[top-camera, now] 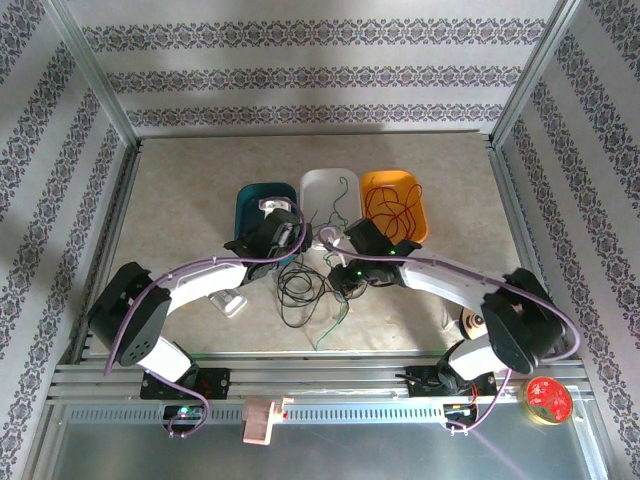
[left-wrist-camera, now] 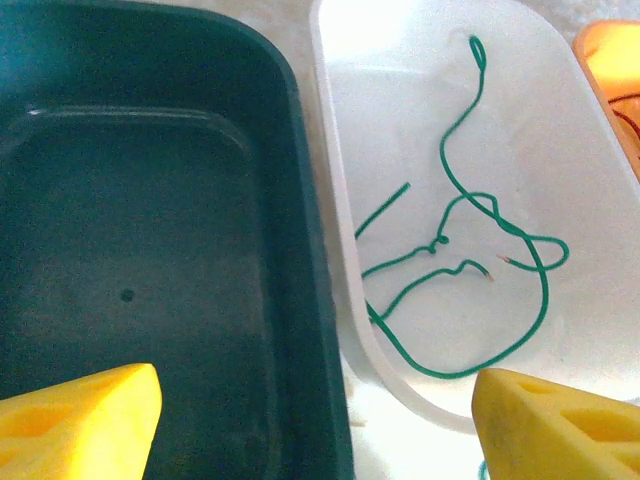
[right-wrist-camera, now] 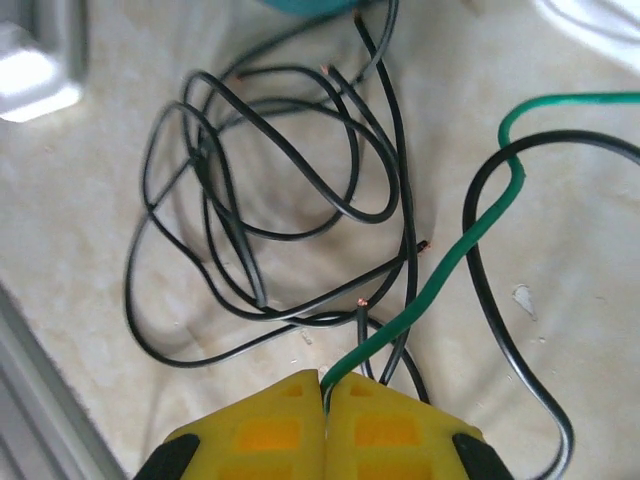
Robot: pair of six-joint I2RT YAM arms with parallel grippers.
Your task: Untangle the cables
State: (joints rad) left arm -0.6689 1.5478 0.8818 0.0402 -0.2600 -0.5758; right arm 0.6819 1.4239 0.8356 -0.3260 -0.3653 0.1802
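My right gripper [right-wrist-camera: 325, 388], bottom centre, is pinched on a green cable [right-wrist-camera: 470, 232]; black cables [right-wrist-camera: 270, 230] coil at frame centre. My left gripper [left-wrist-camera: 315, 395] stands apart over the teal tray [left-wrist-camera: 150, 250] and the white tray [left-wrist-camera: 400, 120], which holds 2 green wires [left-wrist-camera: 450, 250].

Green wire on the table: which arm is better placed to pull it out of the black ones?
Likely right: the right fingers are shut on the green wire amid the black wires, while the left fingers hang open over the teal tray and white tray.

Cables [right-wrist-camera: 470, 235] black and green (tool [right-wrist-camera: 325, 385] yellow)
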